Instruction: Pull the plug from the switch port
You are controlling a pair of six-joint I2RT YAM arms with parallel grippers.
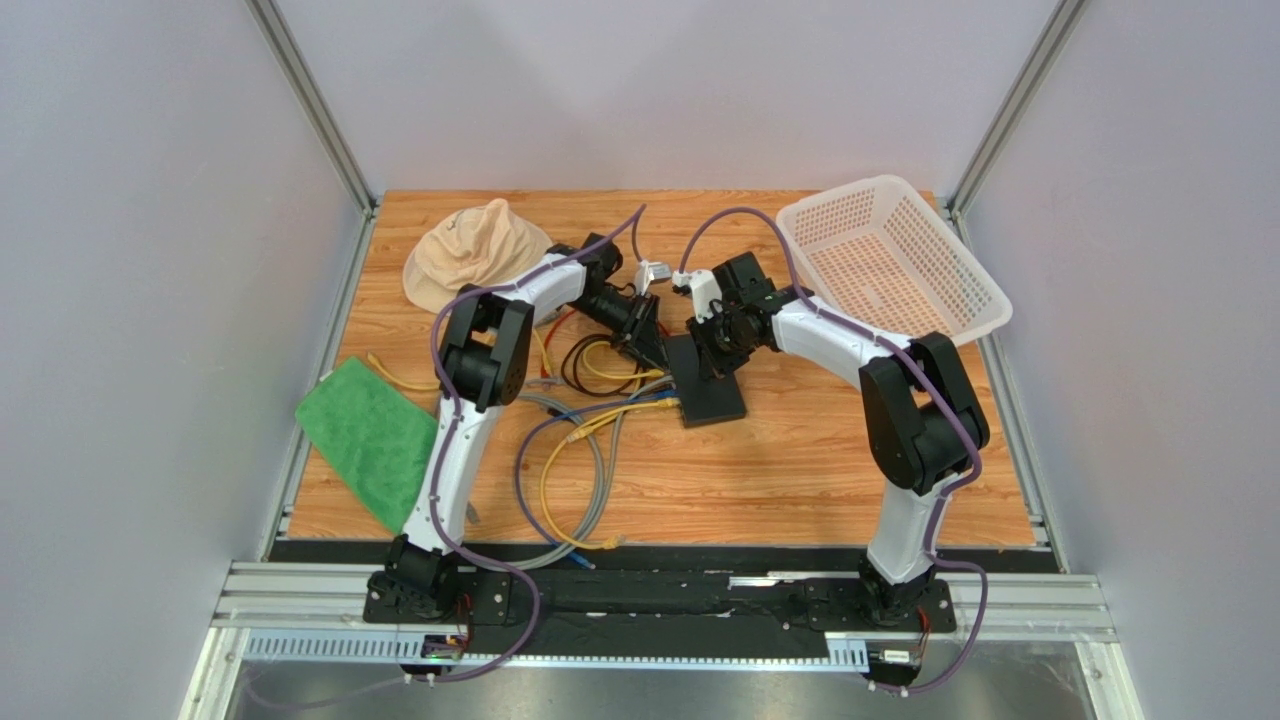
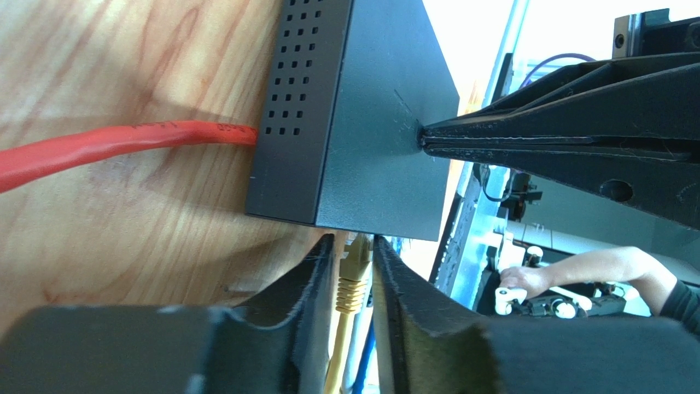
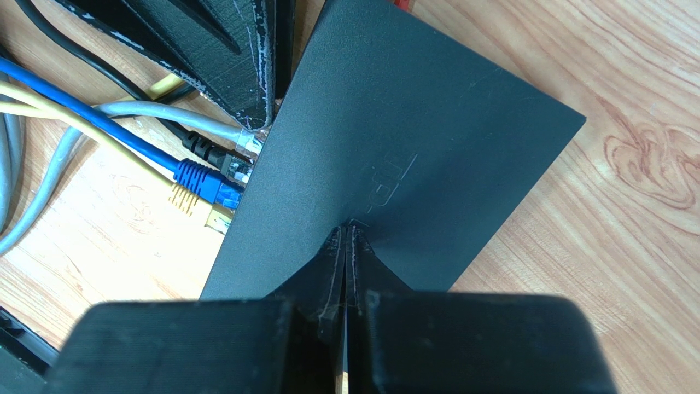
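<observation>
Switch (image 1: 709, 387), a flat matte black rectangular box, lies on the wooden counter (image 1: 842, 465) near its middle. It sits between the two arms and well apart from the white basket (image 1: 899, 255) at the far right corner. Its top is plain, with faint embossed lettering. One narrow side carries rows of small square vent holes, and a red cable (image 2: 107, 148) runs up to that side. Along another edge several cables are plugged in, among them a blue plug (image 3: 205, 179) and a black plug (image 3: 204, 151).

The right gripper (image 3: 347, 228) has its fingers pressed together, with the tips resting on the switch's top. The left gripper (image 2: 353, 242) stands at the port edge, fingers close on either side of a yellow plug (image 2: 354, 275). Whether they actually pinch it cannot be told.
</observation>
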